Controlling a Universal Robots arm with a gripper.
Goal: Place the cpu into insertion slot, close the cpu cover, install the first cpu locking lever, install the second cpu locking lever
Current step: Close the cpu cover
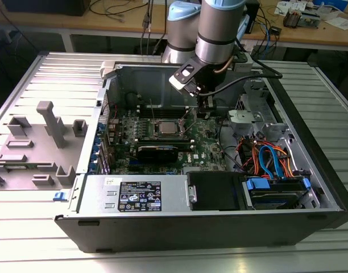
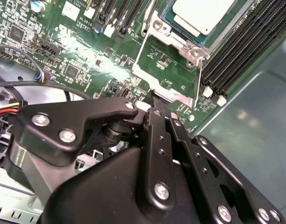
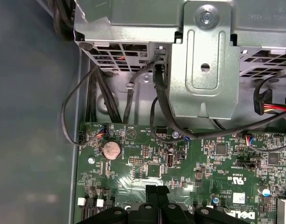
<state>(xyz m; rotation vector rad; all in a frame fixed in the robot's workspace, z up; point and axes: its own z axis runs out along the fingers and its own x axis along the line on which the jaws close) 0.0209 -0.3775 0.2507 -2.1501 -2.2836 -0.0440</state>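
1 flat silver-grey cpu [image 2: 203,16] sits in the insertion slot [image 2: 180,42] on the green motherboard [image 2: 87,51] inside the computer case [image 1: 179,227]. The cpu cover [image 2: 173,95] is flipped open. The gripper [image 2: 154,101] has closed jaws touching its edge

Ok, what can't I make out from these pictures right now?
- Whether the gripper holds the cpu cover: second wrist view, its own links hide the contact.
- The cpu: same view, cut off by the picture's edge.
- The insertion slot: exterior view, too small to judge seating.
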